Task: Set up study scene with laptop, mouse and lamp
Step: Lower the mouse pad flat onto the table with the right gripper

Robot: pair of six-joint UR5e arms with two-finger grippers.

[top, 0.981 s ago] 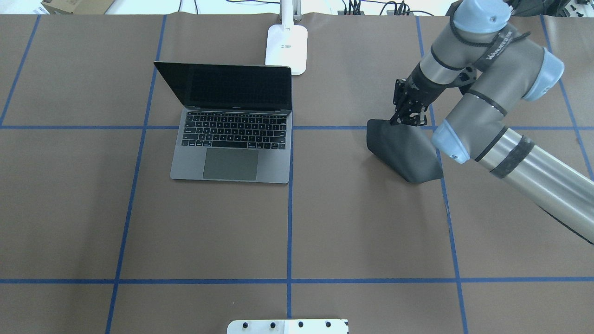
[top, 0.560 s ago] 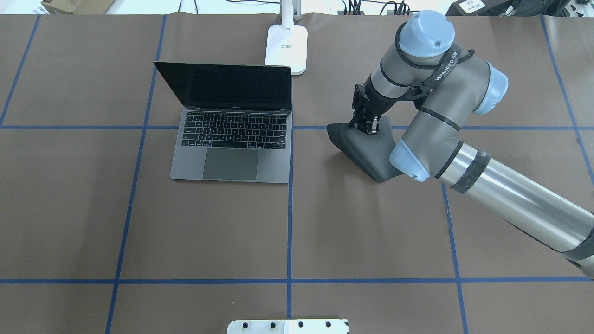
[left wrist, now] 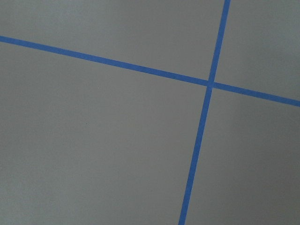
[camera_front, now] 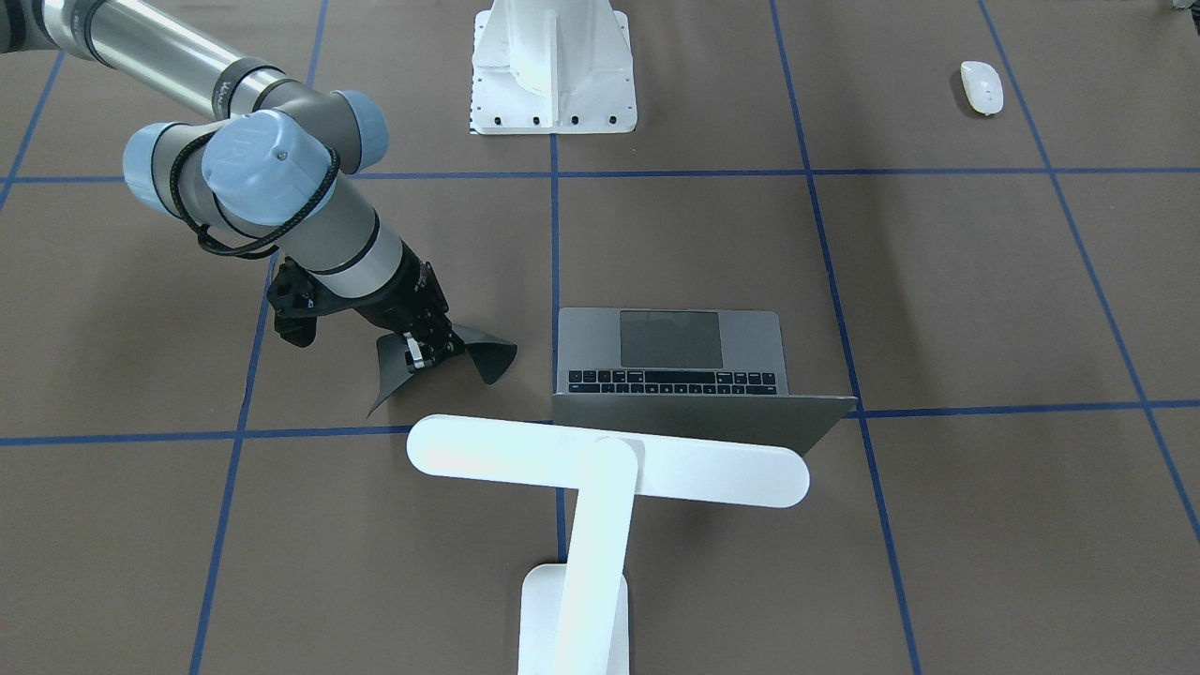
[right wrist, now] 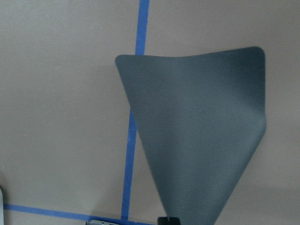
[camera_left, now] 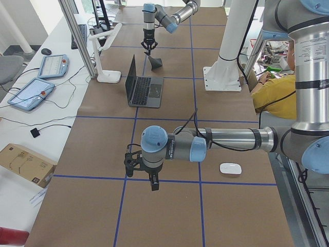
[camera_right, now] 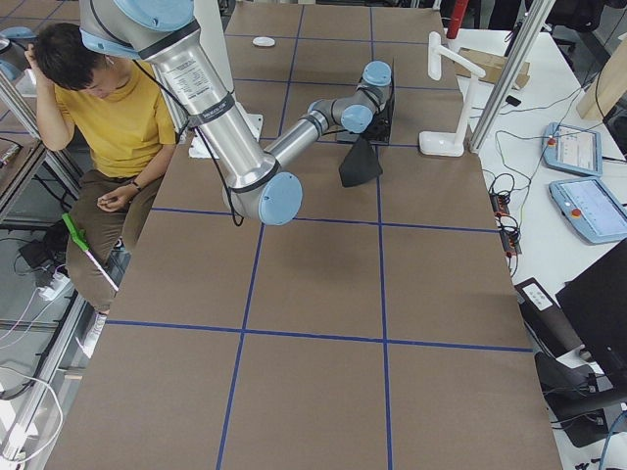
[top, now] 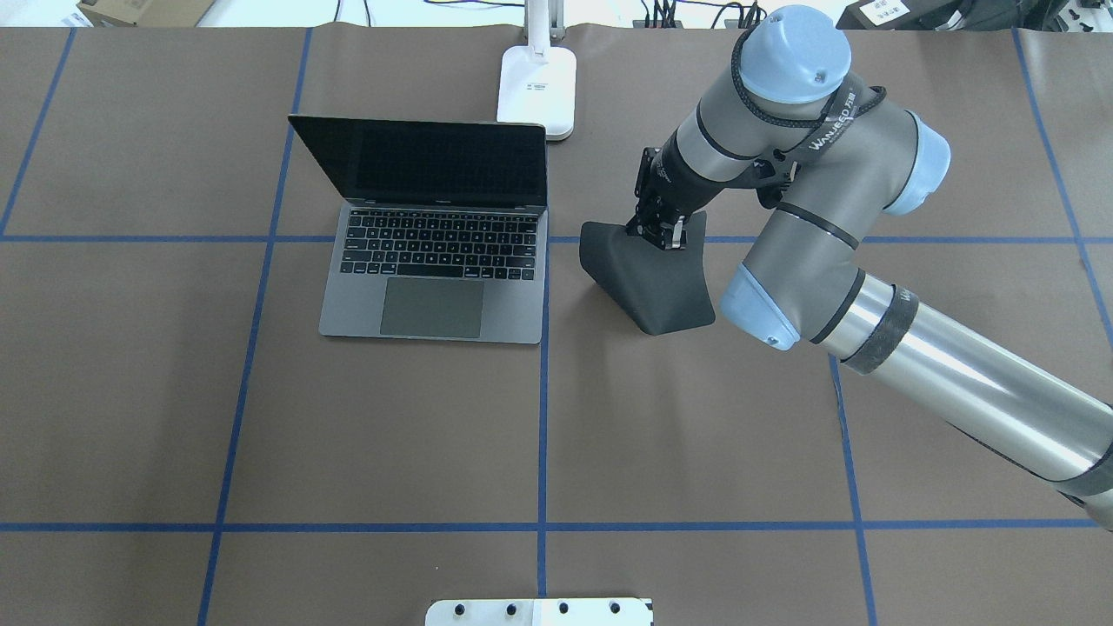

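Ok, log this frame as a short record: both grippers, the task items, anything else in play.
right gripper: shut on one edge of the black mouse pad, which hangs curled beside the laptop
left gripper: over bare table, touching nothing; open or shut cannot be told
laptop: open, screen dark
lamp: upright behind the laptop's lid
mouse: alone on the robot's left side, untouched

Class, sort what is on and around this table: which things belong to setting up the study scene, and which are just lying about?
Belong: laptop, mouse, lamp, black pad held by the right gripper.
Lying about: white pedestal, cardboard box.
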